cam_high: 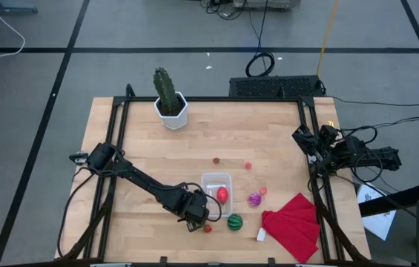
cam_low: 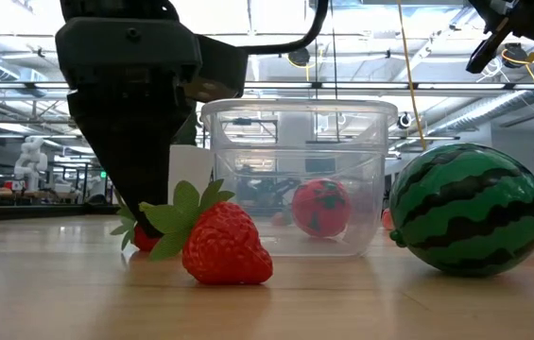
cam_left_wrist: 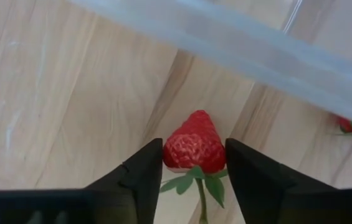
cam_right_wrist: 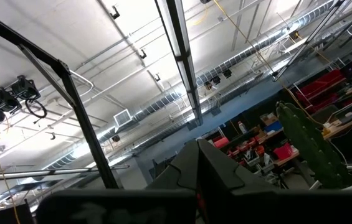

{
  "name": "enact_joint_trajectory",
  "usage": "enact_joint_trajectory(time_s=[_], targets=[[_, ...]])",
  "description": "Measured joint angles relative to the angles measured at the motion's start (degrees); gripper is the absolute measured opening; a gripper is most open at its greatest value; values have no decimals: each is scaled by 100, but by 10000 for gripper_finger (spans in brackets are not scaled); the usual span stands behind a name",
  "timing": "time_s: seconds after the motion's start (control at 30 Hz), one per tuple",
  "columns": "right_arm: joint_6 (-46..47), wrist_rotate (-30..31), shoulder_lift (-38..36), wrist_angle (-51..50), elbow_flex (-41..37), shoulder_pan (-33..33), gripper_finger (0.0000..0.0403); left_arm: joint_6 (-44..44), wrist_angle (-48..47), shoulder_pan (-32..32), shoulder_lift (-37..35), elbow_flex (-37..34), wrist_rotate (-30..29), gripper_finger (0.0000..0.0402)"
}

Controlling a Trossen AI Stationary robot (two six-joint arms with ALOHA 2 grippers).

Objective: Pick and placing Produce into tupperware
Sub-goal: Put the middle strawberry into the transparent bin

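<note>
A small red strawberry (cam_left_wrist: 193,146) with green leaves lies on the wooden table beside the clear tupperware (cam_high: 216,180), and my left gripper (cam_left_wrist: 194,168) is shut on it. In the high view the gripper (cam_high: 194,219) hides it. A second strawberry (cam_low: 225,247) lies close by on its side. Inside the tupperware (cam_low: 295,123) rests one red piece (cam_low: 320,208). A green striped ball (cam_high: 234,222) and a purple piece (cam_high: 254,199) sit on the table to the right. My right gripper (cam_right_wrist: 197,180) is shut, raised at the table's right edge. My left gripper pinches the strawberry's two sides (cam_left_wrist: 171,154) between its two fingers, at the wide end near the leaves. The fingers come steeply from above. The strawberry lies on the table, its pointed tip toward the tupperware's wall.
A cactus in a white pot (cam_high: 170,100) stands at the far edge. A folded red cloth (cam_high: 294,221) and a small white piece (cam_high: 261,234) lie at the near right. Small red bits (cam_high: 215,160) (cam_high: 248,165) (cam_high: 263,190) dot the middle of the table.
</note>
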Motion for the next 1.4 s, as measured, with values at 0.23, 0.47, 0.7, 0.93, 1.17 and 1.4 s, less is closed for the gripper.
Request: enact_joint_trajectory(time_s=[0.23, 0.47, 0.7, 0.93, 1.17, 1.4], targets=[[0, -1, 2, 0, 0, -1, 0, -139, 1, 0, 0, 0, 2, 171], [0, 0, 0, 1, 0, 0, 0, -249, -3, 0, -11, 0, 82, 170], [0, -1, 2, 0, 2, 0, 0, -258, -187, 0, -433, 0, 28, 170], [0, -1, 2, 2, 2, -1, 0, -448, -698, -25, -1166, 4, 86, 170], [0, -3, 2, 0, 2, 1, 0, -1112, -929, -29, -2026, 4, 200, 170], [0, -3, 2, -8, 2, 1, 0, -770, 10, 327, -2335, 53, 672, 170]])
